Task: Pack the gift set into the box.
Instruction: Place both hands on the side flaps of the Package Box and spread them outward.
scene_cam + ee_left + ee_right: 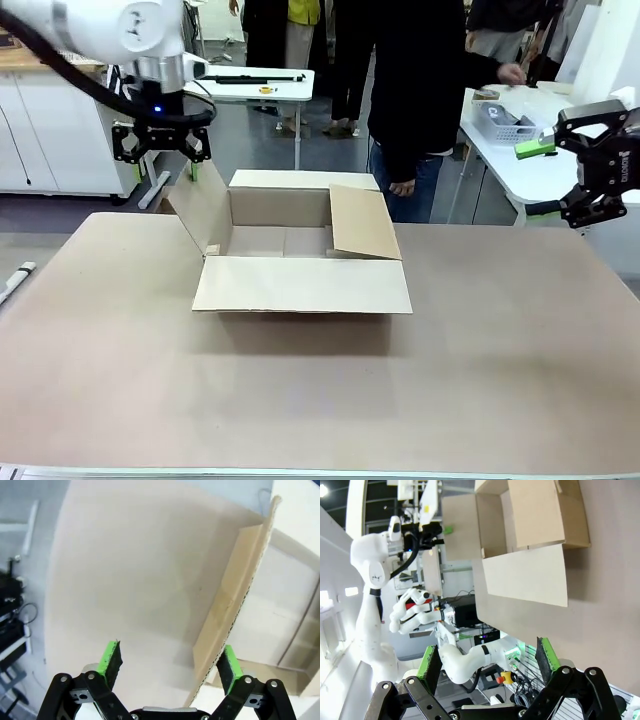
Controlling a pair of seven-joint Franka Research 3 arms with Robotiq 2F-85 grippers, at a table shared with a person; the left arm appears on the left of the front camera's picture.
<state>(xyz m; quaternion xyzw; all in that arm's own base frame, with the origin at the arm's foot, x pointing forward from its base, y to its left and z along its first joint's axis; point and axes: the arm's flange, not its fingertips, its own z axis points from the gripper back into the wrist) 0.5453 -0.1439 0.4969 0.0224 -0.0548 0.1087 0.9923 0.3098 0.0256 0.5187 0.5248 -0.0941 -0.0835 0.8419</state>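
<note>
Glossy white rounded left arm [150,35], black cable [70,68] alongside, blue light [155,108] at wrist. Black skeletal left gripper [160,158] and right gripper [545,178], green pads [110,662], silver screws [61,678].

Off behind the left gripper [160,165], white cabinets [40,130] stand along the wall, with grey floor [250,140] beside them. Farther back from it there's a white table [290,92] with a black bar [250,76] on top. Right behind the right gripper [540,178], another white table [500,165] holds a grey basket [503,122]. Below both grippers lies a broad tan tabletop [320,390], evenly lit.
</note>
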